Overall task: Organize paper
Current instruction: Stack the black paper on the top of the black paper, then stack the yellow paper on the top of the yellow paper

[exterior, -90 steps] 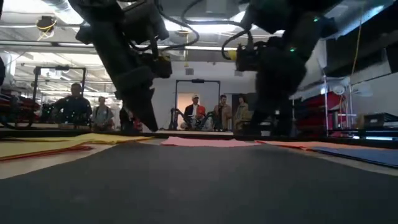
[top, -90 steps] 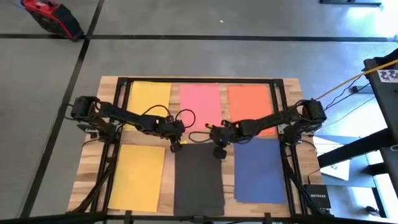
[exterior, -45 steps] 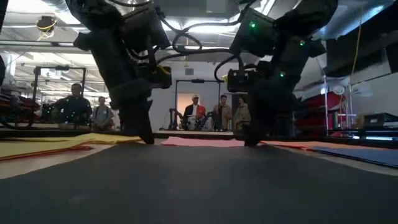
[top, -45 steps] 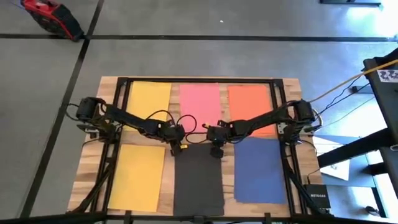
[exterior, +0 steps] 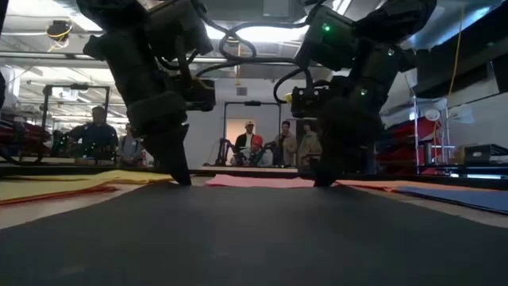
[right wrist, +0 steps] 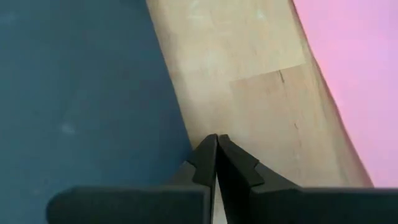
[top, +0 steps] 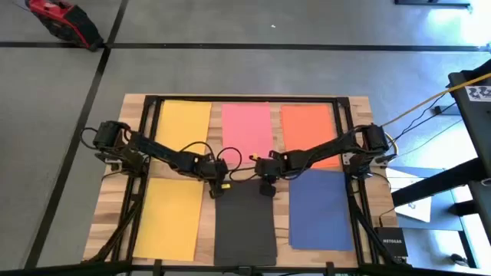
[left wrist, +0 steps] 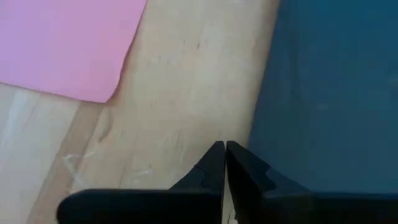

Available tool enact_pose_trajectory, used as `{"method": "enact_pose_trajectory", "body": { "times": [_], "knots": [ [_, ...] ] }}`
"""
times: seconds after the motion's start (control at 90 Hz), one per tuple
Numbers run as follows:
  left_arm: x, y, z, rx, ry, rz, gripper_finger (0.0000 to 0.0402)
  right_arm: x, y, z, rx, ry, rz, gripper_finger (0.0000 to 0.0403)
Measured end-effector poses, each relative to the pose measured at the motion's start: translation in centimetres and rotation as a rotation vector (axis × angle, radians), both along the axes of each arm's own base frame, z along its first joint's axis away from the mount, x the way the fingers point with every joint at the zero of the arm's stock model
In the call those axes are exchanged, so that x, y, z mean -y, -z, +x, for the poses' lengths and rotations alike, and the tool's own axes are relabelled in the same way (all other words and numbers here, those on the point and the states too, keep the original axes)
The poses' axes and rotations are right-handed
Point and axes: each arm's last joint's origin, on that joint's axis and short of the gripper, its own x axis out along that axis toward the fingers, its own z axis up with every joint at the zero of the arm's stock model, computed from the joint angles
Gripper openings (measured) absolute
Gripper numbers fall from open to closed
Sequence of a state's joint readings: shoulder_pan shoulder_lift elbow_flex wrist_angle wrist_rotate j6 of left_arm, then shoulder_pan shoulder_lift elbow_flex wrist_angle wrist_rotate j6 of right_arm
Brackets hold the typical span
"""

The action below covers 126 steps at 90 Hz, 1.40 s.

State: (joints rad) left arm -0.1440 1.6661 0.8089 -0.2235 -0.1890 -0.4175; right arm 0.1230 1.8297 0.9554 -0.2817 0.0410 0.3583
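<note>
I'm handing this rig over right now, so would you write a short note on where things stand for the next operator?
Left hand: shut, empty, tips down at the far left corner of the black sheet.
Right hand: shut, empty, at that sheet's far right corner.
Paper: six sheets lie flat on the table in two rows. Far row: yellow, pink, orange. Near row: yellow, black, dark blue.
Done: sheets lie side by side, none overlapping.
Left: both hands are poised on the black sheet's far edge; it looks like the one being adjusted. Nothing is gripped yet.
</note>
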Motion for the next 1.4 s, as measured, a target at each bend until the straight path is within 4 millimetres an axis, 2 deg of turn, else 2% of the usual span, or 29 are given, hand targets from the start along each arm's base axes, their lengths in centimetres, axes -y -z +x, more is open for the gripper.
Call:
{"method": "enact_pose_trajectory", "body": {
  "times": [0.689, 0.767, 0.856, 1.067, 1.2, 1.4],
  "knots": [
    [0.0, -0.1, 0.0, -0.002, 0.018, 0.012, 0.0000, -0.8, 0.1, -0.2, -0.014, -0.013, 0.049, 0.0001],
    [0.0, -0.6, -0.3, -0.008, 0.044, 0.023, 0.0000, -0.9, 0.1, -0.2, -0.015, -0.012, 0.047, 0.0001],
    [-0.1, -2.1, -0.9, -0.055, 0.085, 0.031, 0.0000, -0.8, 0.1, -0.2, -0.015, -0.011, 0.044, 0.0001],
    [-0.2, -4.9, -3.5, -0.199, 0.249, 0.014, 0.0000, -0.9, 0.1, -0.2, -0.014, -0.012, 0.040, 0.0001],
    [-0.1, -5.0, -4.3, -0.257, 0.380, -0.033, 0.0010, -0.9, 0.1, -0.2, -0.015, -0.018, 0.041, 0.0001],
    [-0.6, -4.8, -4.2, -0.264, 0.421, -0.085, 0.0056, -0.9, 0.1, -0.2, -0.015, -0.035, 0.043, 0.0001]
  ]
}}
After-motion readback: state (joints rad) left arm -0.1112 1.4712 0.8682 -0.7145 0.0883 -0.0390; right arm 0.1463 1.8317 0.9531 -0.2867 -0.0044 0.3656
